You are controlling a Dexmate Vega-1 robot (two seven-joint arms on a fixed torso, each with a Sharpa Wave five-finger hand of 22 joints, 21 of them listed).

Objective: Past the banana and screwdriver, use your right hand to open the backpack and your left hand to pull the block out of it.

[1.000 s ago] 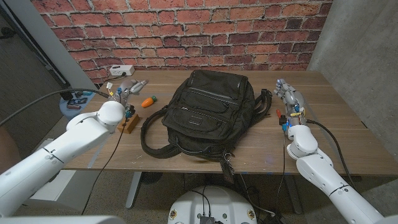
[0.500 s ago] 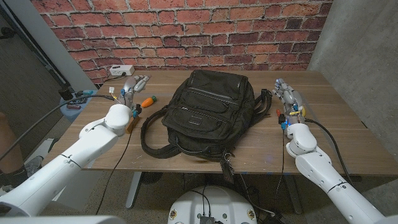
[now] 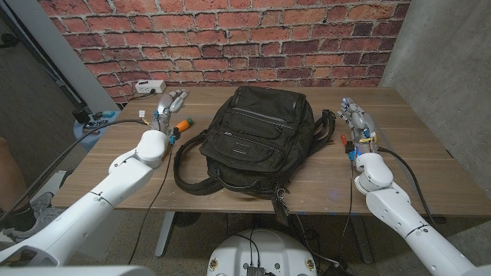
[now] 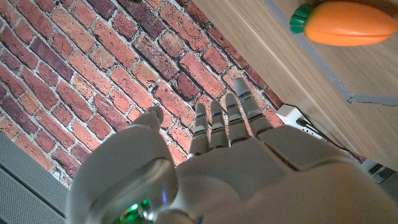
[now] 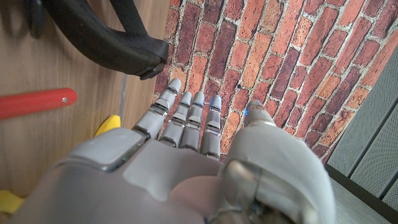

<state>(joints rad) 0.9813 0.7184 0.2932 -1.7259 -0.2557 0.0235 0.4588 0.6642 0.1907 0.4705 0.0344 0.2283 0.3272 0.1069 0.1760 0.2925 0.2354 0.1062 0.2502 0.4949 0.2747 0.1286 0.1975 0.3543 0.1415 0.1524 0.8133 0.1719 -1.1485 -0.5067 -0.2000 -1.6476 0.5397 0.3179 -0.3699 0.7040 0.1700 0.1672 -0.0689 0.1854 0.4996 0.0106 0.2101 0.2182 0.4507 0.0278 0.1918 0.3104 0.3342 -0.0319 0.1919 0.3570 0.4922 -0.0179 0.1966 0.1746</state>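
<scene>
A black fabric backpack (image 3: 257, 138) lay closed in the middle of the wooden surface (image 3: 430, 165), its straps looped toward the near edge. The left hand (image 3: 169, 105) hovered over the far left part of the surface, fingers straight and slightly apart, holding nothing; the left wrist view showed it the same way (image 4: 211, 149). Just beside it lay an orange toy carrot with a green tip (image 3: 182, 125), seen also from the left wrist (image 4: 348, 23). The right hand (image 3: 355, 116) stood to the right of the backpack, fingers extended and empty (image 5: 186, 134). By it lay a red screwdriver handle (image 5: 34, 102) and a yellow banana (image 5: 111, 124). The block could not be seen. A white power strip (image 3: 149, 87) sat at the far left corner.
</scene>
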